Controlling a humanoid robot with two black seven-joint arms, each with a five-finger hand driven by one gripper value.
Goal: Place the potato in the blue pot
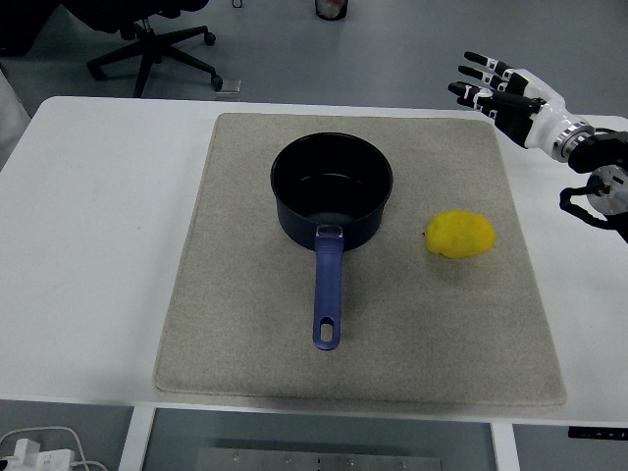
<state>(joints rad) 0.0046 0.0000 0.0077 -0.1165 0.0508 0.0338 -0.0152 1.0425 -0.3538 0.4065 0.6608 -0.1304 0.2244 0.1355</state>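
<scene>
A yellow potato (460,235) lies on the grey mat (245,294), to the right of the pot. The dark blue pot (332,189) stands upright at the mat's middle, nothing inside it, its blue handle (327,295) pointing toward the near edge. My right hand (496,88) hovers above the mat's far right corner, fingers spread and holding nothing, well behind the potato. The left arm does not show.
The mat covers most of the white table (98,226). An office chair base (157,54) stands on the floor beyond the far edge. White cables (39,446) lie below the near left corner.
</scene>
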